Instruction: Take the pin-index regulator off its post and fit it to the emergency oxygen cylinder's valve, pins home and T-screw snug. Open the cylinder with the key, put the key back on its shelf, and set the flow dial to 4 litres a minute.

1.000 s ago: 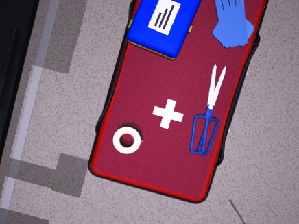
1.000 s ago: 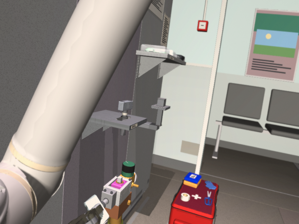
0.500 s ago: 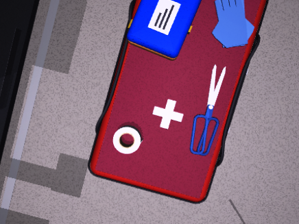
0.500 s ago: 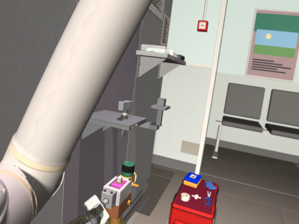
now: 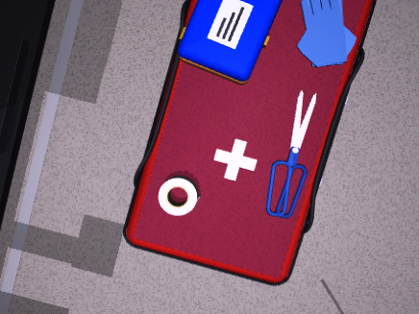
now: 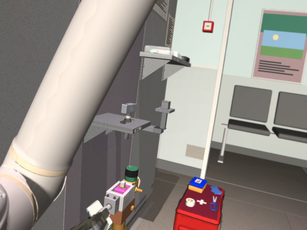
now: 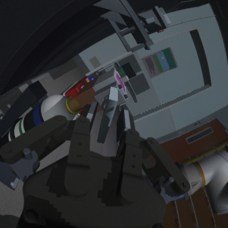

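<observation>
The T-screw handle [image 7: 109, 110], a flat grey bar, stands between the fingers of my gripper [image 7: 108, 117], which is open and holds nothing. The screw runs into the grey pin-index regulator [image 6: 119, 195], which sits on the brown valve of the oxygen cylinder [image 7: 35, 115]. A green flow dial [image 6: 131, 173] tops the regulator and a pink patch shows on its upper face. The cylinder key [image 6: 128, 110] stands upright on its grey shelf [image 6: 123, 124] above. In the second side camera my gripper [image 6: 98, 216] sits low, left of the regulator.
A grey cabinet wall stands behind the cylinder, with an upper shelf [image 6: 163, 57] and an empty post [image 6: 165, 111]. A red first-aid case [image 6: 199, 208] sits on the floor to the right, carrying tape [image 5: 178, 197], scissors [image 5: 290, 172], gloves and a blue box. My arm crosses the left.
</observation>
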`<act>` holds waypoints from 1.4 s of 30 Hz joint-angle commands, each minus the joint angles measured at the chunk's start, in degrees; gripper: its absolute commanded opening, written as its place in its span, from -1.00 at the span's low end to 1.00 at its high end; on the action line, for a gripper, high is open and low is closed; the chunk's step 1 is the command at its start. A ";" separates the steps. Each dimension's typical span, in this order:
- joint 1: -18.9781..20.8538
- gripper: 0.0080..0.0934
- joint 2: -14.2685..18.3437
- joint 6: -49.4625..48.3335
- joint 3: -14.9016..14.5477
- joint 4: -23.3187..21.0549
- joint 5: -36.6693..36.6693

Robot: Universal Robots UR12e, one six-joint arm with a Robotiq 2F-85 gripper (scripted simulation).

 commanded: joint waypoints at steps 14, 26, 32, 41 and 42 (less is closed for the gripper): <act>0.95 -0.34 0.22 0.00 -0.85 0.56 0.94; 3.70 -0.34 1.07 0.00 -3.46 2.32 3.69; 4.38 -0.34 1.31 0.00 -4.17 2.80 4.39; 4.50 -0.34 1.18 0.00 -4.26 3.02 4.52; 4.53 -0.34 1.05 0.00 -4.25 3.14 4.54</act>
